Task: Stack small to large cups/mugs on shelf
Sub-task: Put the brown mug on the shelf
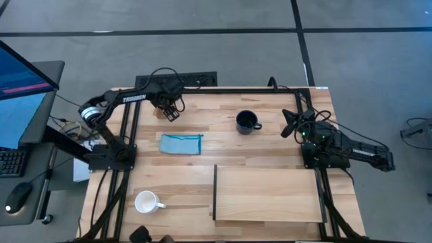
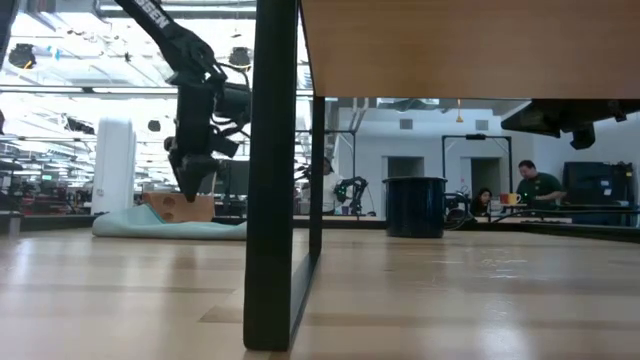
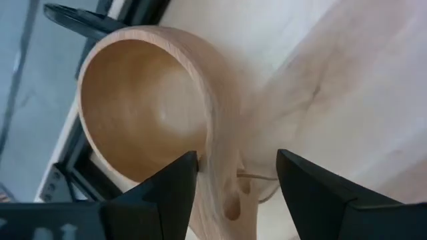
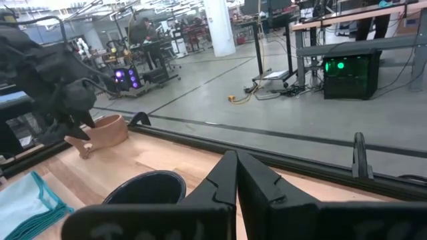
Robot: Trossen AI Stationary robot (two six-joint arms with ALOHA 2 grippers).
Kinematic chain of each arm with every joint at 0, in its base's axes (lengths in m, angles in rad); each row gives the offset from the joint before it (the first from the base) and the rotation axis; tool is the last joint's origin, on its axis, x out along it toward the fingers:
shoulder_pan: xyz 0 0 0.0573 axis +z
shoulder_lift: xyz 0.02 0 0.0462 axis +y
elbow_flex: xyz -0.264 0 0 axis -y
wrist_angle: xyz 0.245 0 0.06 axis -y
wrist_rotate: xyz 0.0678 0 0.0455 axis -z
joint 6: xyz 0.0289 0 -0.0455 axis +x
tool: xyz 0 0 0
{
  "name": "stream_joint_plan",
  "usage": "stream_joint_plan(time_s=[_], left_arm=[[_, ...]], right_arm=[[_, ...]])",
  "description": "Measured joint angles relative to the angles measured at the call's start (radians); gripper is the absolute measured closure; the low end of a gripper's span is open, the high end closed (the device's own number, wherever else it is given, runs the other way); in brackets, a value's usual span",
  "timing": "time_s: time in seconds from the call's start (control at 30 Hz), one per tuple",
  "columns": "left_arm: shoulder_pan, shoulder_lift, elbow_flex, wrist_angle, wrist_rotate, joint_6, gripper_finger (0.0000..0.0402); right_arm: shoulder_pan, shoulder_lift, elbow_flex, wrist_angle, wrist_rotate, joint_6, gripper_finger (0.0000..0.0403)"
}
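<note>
The tan wooden cup [image 1: 160,112] stands upright on its base near the table's far left edge, and in the low view this cup [image 2: 180,207] sits behind the blue cloth. My left gripper [image 1: 172,110] hangs just over it, open, fingers either side of the handle. The black mug [image 1: 248,122] stands mid-table toward the far side. The white mug [image 1: 146,202] sits near the near left corner. The shelf [image 1: 270,196] is a pale board with a dark strip on its left edge. My right gripper [image 1: 290,125] waits shut to the right of the black mug. My left gripper [image 3: 237,180] comes from above, pointing down, and its open fingers stand on either side of the wooden cup's handle [image 3: 230,197] where it joins the bowl. One finger [image 3: 177,183] is close against the rim; whether it touches, I cannot tell. The cup rests on the table.
A blue cloth [image 1: 181,144] lies flat between the wooden cup and the shelf. In the low view the shelf's underside [image 2: 450,45] and a dark upright [image 2: 270,170] fill the foreground. Black frame rails run along the far edge. People sit in the room beyond.
</note>
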Motion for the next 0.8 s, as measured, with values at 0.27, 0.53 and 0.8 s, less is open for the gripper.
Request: stream_joint_plan(time_s=[0.27, 0.53, 0.8], left_arm=[[0.008, 0.027, -0.006, -0.003, 0.033, 0.042, 0.0203], [0.008, 0.027, -0.006, 0.005, 0.041, 0.045, 0.0252], [0.018, 0.027, -0.006, 0.008, 0.056, 0.037, 0.0361]], right_arm=[[0.0, 0.0, 0.0, 0.0, 0.0, 0.0, 0.037], [0.0, 0.0, 0.0, 0.0, 0.002, 0.0, 0.037], [0.0, 0.0, 0.0, 0.0, 0.003, 0.0, 0.037]])
